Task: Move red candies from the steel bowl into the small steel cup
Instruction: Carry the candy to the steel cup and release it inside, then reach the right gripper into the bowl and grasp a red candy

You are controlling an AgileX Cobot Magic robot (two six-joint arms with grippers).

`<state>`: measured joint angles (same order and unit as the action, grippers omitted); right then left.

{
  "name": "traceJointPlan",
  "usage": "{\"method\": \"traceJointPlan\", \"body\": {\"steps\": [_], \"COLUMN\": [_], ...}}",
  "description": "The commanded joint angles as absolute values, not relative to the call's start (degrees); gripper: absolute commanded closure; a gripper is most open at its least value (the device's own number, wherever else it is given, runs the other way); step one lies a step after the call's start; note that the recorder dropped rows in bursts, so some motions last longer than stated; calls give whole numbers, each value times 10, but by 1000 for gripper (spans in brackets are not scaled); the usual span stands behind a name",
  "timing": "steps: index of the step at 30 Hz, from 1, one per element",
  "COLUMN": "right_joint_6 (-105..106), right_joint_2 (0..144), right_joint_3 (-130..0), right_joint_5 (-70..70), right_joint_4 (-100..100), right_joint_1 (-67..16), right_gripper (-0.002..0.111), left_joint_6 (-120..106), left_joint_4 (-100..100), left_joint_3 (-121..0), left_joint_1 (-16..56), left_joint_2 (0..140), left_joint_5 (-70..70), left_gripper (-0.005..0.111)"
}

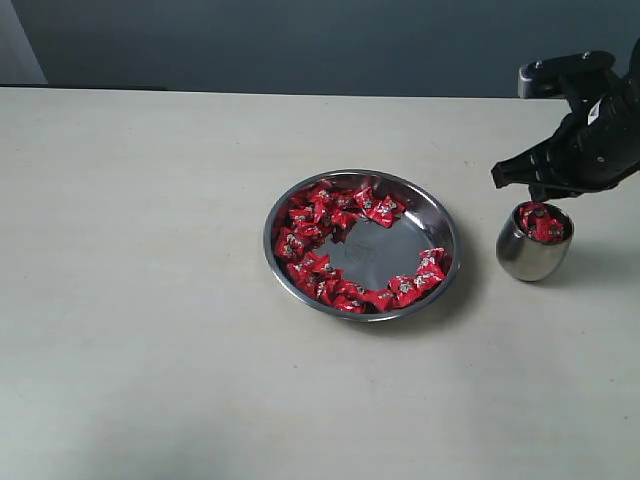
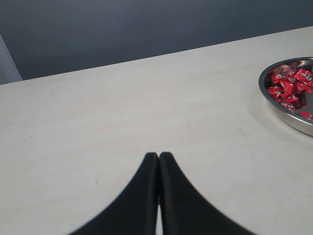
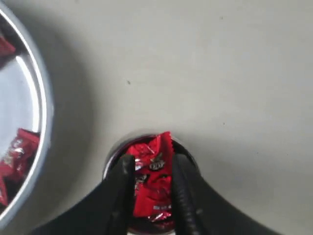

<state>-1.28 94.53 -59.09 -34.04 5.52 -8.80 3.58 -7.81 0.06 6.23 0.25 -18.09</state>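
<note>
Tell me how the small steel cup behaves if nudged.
The small steel cup has rounded sides, so a nudge probably tips or rolls it. Polished steel likely slides on the table. Its red candies probably add little weight.

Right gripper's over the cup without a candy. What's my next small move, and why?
Probably move the right gripper back to the bowl for the next candy. Its fingers are apart and empty above the cup, whose rim shows around the fingertips in the right wrist view, and the candy is already in it. The cup looks nearly full, so release the next one gently.
</note>
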Motion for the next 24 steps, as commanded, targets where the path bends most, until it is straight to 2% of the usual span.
{"method": "traceJointPlan", "body": {"steps": [1,10,14,18,24], "right_joint_6": [21,342,353,353,355], "right_joint_2": [909,937,975,1017,1075], "right_joint_3": [-593,-593,-593,-615,-656], "right_joint_5": [-321,-271,-195,-216,-221], "right_joint_4": [-35,-334,-342,-342,-349], "right_joint_1": [-104,-213,-231,-231,-240], "right_gripper": [82,82,78,68,68], "left_joint_6": [39,39,39,39,39], "left_joint_4": [-77,-77,-77,-77,-77], "left_joint_3": [0,0,0,0,0], "left_joint_1": [64,64,64,64,64], "left_joint_2": [0,0,0,0,0], "left_joint_5": [-178,-178,-178,-178,-178], "left_gripper": [106,106,106,106,106]}}
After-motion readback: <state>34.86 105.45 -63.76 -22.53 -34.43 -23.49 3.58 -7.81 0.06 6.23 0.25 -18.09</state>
